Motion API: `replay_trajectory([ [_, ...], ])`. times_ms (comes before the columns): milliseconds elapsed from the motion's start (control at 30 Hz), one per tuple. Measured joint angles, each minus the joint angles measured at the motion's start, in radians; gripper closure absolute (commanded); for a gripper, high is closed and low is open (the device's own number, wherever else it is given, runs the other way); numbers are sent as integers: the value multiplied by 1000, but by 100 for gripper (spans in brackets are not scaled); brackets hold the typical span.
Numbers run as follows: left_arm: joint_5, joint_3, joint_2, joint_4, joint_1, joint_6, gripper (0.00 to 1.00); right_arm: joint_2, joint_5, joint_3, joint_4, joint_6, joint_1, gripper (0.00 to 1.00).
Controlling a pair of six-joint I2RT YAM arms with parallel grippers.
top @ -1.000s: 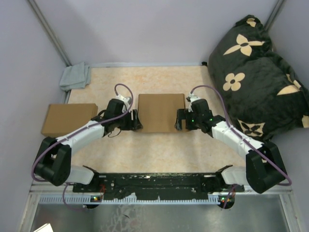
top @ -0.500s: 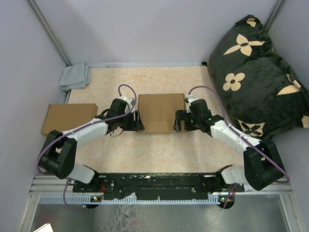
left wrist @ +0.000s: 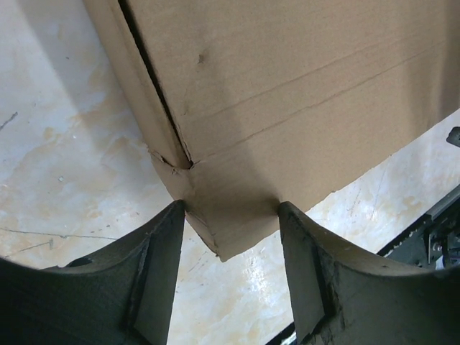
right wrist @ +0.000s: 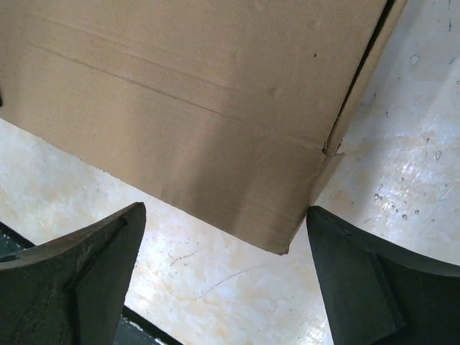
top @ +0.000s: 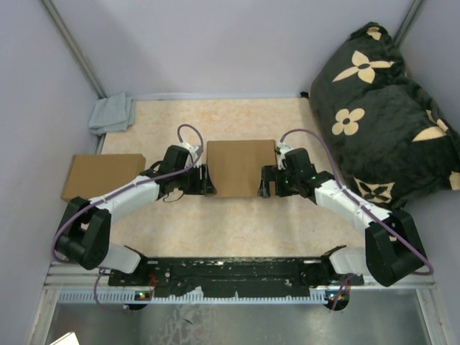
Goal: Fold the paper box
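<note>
The paper box (top: 240, 167) lies on the tabletop (top: 237, 223) between both pincers: the left pincer (left wrist: 230, 215) straddles its near corner, while the right pincer (right wrist: 226, 237), spread wide, brackets the opposite corner without touching.

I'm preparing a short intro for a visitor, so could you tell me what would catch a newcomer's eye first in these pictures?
Probably the paper box at the table's centre, flanked by the left gripper and the right gripper at its near corners. The left wrist view shows that gripper's fingers closing around a corner. Next, the big black floral cushion at far right.
</note>
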State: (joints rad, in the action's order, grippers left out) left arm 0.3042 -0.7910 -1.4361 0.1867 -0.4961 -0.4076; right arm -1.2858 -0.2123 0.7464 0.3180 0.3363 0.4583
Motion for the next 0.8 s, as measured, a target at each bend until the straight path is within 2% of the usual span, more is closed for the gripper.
replay_trajectory([
  [433,11,-72,21,107,-3,-9,40,21,-10,14,68,1,3,7],
  [800,15,-115,32,157,-3,-14,41,21,-32,92,123,7,3,8],
])
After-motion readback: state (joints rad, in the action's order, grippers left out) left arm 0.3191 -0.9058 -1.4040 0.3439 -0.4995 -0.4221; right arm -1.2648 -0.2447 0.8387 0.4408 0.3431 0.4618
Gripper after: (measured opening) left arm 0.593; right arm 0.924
